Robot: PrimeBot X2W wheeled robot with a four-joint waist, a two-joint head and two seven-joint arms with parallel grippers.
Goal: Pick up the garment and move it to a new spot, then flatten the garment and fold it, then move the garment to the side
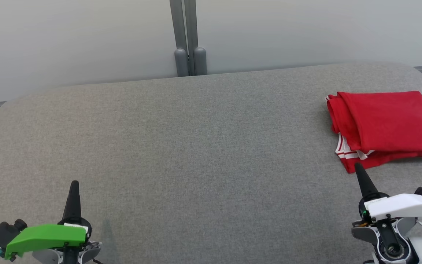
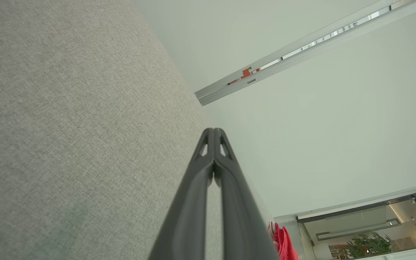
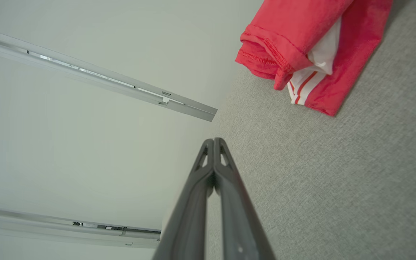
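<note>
Grey padded worktop (image 1: 196,146), folded red garment (image 1: 387,121) at right; left gripper (image 1: 74,184), right gripper (image 1: 357,168) clenched, empty; any retreat should avoid snagging folds.

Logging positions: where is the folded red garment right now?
In the head view, the folded red garment with white stripes lies at the right of the grey fabric surface, just beyond the shut right gripper.

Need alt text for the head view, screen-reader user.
A folded red garment with white stripes lies at the right edge of a grey fabric surface. The green-covered left gripper is shut at lower left; the white-covered right gripper is shut at lower right, its tip close to the garment's near edge. A pale wall and grey post stand behind.
</note>
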